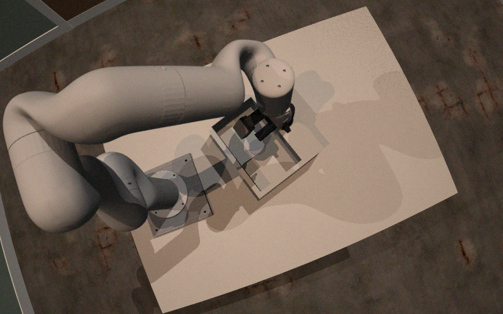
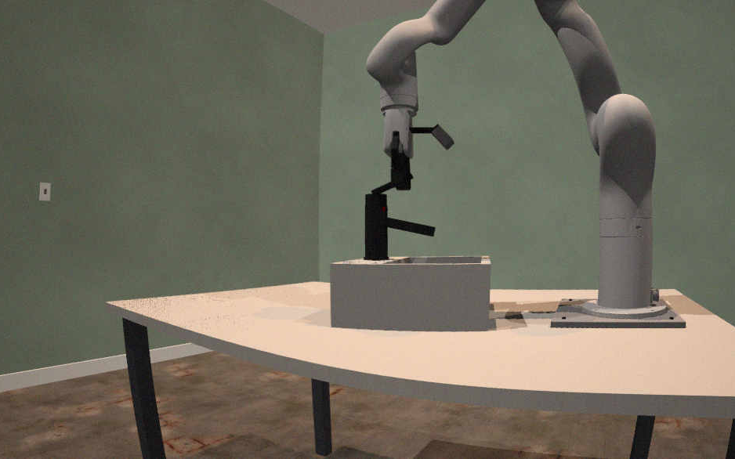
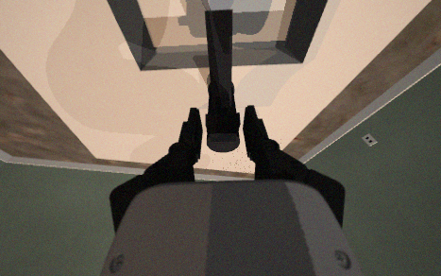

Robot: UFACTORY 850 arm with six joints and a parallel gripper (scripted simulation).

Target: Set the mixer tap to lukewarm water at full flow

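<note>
A black mixer tap (image 2: 375,226) stands at the back left edge of a grey sink box (image 2: 410,291). Its spout (image 2: 412,227) points right over the basin. A red dot shows near the top of its body. The lever (image 2: 389,185) is tilted up from the tap top, in line with the spout. In the wrist view the lever (image 3: 222,124) lies between my fingers with gaps on both sides. My gripper (image 3: 222,117) is open around the lever end, touching neither side. In the side view it (image 2: 401,176) hangs straight down over the lever tip.
The arm's base plate (image 2: 618,316) sits on the table right of the sink box. The overhead view shows the sink basin (image 1: 259,154) under the wrist, with the table edge beyond. A wall lies behind the tap.
</note>
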